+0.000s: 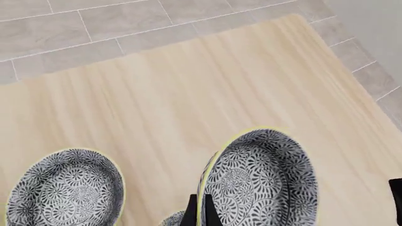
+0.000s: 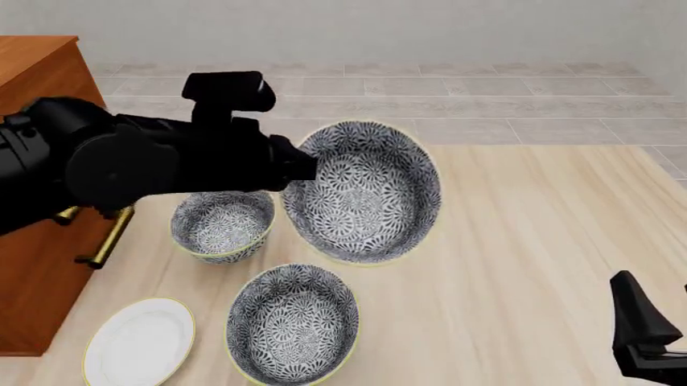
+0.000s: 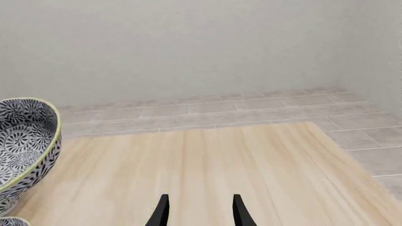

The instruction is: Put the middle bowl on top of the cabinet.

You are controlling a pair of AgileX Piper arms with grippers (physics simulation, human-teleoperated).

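The middle bowl (image 2: 365, 193), deep, grey-and-white floral with a thin yellow rim, hangs tilted above the wooden worktop (image 2: 536, 265), near the orange-brown cabinet (image 2: 32, 72). The left end effector (image 2: 306, 165) pinches its rim. The right end effector (image 3: 198, 209) is narrowly open, holding nothing.

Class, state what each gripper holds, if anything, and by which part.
The left gripper holds the patterned bowl by its rim, lifted and tilted. The right gripper is open, holding nothing.

Grey-and-white floral middle bowl (image 2: 365, 193), yellow-rimmed; orange-brown cabinet (image 2: 32, 257).
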